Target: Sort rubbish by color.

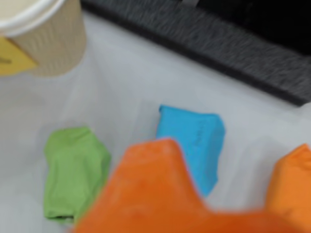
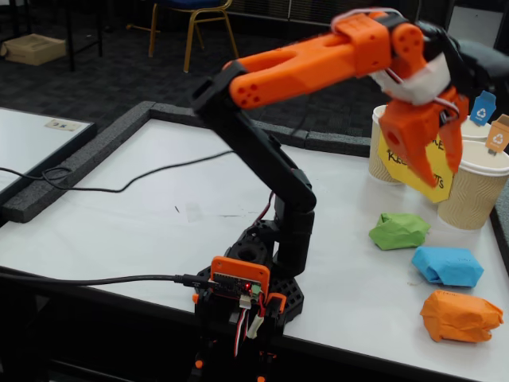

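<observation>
Green wad (image 2: 398, 231), blue wad (image 2: 447, 267) and orange wad (image 2: 461, 317) lie in a row at the fixed view's lower right, below the raised gripper (image 2: 433, 171), fingers shut and empty.

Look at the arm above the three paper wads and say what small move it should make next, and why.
Probably lower the hand toward the green wad. The hand hangs shut and empty in the air near the cups, and all three wads, green, blue and orange, lie untouched on the table. In the fixed view the green one lies nearest below it.
</observation>
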You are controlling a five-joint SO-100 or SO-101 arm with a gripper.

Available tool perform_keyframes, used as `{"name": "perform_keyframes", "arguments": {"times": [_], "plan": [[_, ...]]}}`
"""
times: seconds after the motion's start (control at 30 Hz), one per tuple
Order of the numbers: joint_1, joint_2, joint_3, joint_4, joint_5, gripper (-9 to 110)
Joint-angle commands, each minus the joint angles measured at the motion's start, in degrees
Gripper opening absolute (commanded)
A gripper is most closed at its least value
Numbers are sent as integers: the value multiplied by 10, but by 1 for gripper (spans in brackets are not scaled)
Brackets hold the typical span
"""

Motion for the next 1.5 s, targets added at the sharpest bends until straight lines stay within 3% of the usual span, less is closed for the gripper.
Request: {"name": "perform_keyframes", "arguments": {"times": [0.0,0.43,1.1,1.47], "plan": [[-26,-24,4,-17,-56,9],[-88,-118,31,-69,-156,10],[-120,-214,35,-112,-516,10],[-136,-269,35,-164,-526,18]]}}
